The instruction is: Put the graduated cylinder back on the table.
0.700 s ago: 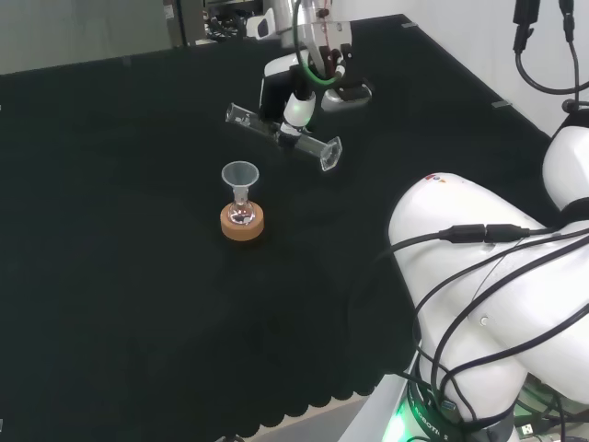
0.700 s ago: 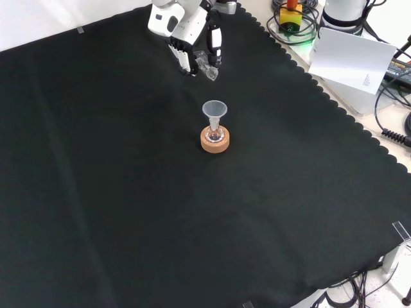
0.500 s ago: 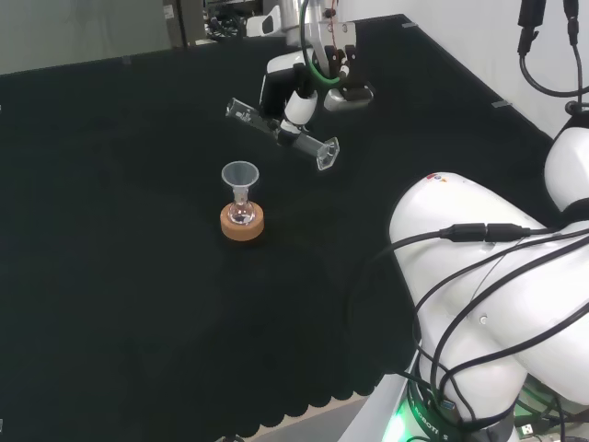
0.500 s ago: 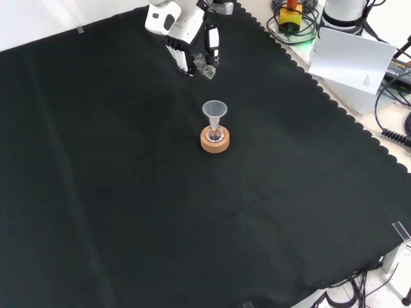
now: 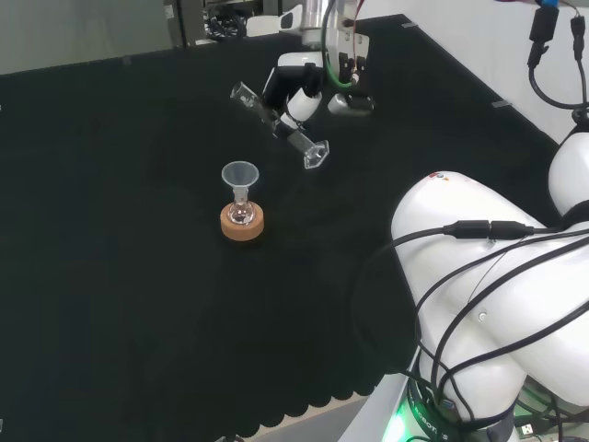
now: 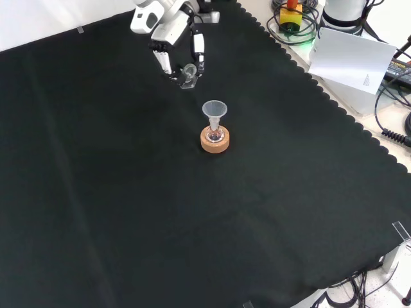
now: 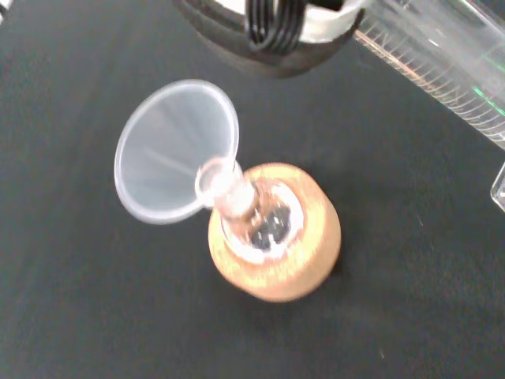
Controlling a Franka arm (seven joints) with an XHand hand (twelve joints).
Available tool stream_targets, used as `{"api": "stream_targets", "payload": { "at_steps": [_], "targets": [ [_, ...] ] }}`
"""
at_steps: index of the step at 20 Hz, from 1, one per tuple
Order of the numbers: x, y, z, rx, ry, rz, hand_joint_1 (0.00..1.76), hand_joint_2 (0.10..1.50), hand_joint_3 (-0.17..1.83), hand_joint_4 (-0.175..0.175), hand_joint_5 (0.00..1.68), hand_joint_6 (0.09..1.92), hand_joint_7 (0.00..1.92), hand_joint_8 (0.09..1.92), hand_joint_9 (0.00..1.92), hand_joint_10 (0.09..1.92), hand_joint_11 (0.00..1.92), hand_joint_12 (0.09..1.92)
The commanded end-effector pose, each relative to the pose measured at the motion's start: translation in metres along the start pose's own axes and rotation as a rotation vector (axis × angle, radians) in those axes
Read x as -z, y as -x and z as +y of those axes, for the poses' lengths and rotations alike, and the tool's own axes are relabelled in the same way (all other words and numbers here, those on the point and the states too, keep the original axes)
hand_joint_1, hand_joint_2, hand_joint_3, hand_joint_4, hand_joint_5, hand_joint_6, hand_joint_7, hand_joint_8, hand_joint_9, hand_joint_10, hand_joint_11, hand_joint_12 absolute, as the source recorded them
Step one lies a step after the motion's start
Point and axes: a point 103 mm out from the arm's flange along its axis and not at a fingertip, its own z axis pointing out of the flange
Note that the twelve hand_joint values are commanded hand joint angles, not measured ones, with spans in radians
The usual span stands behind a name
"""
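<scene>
Head view, left to right. A small round-bottomed clear glass flask (image 5: pixel 242 214) sits in a tan cork ring stand (image 5: pixel 242 223) on the black cloth of the table (image 5: pixel 110 239), left of centre. A clear plastic funnel (image 5: pixel 240 173) stands in the flask's neck, mouth up. A little liquid or residue seems to lie in the flask's bulb; cannot tell which.

Up and right of the funnel, the black and white hand (image 5: pixel 294 87) hangs above the cloth with its fingers curled round the clear graduated cylinder (image 5: pixel 281 125). The cylinder is held off the table, steeply tilted: its open mouth points up and left, its flat foot down and right, the foot end lower than the mouth. The foot is clear of the cloth. The cylinder is near the funnel but apart from it. Contents of the cylinder: cannot tell.

At the far right stand the arm's big white links (image 5: pixel 488 295) with black cables over them.

Front view: the hand (image 6: pixel 168 35) comes in at top, left of centre; the cylinder's open mouth faces the camera, above and slightly left of the funnel (image 6: pixel 214 110) and cork stand (image 6: pixel 214 140).

Wrist view: funnel (image 7: pixel 177 150), flask (image 7: pixel 256 221) and cork ring (image 7: pixel 276 237) are close; the printed scale on the cylinder wall (image 7: pixel 442 67) is visible.
</scene>
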Motion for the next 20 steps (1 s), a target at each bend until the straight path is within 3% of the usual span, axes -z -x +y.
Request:
{"api": "stream_targets", "payload": {
  "at_steps": [1,9,20],
  "targets": [
    [0.002,0.025,0.024,0.051,0.087,0.119,1.3,1.01,0.0,-0.175,1.21,0.62,1.27,0.58,1.64,0.09,1.32,0.67],
    [0.0,0.048,0.043,0.124,0.193,0.212,1.3,1.01,0.0,-0.175,1.21,0.62,1.26,0.58,1.64,0.09,1.32,0.67],
    [-0.026,0.063,0.058,0.17,0.276,0.289,1.3,1.01,0.0,-0.175,1.21,0.62,1.26,0.58,1.62,0.09,1.32,0.66]
  ]
}}
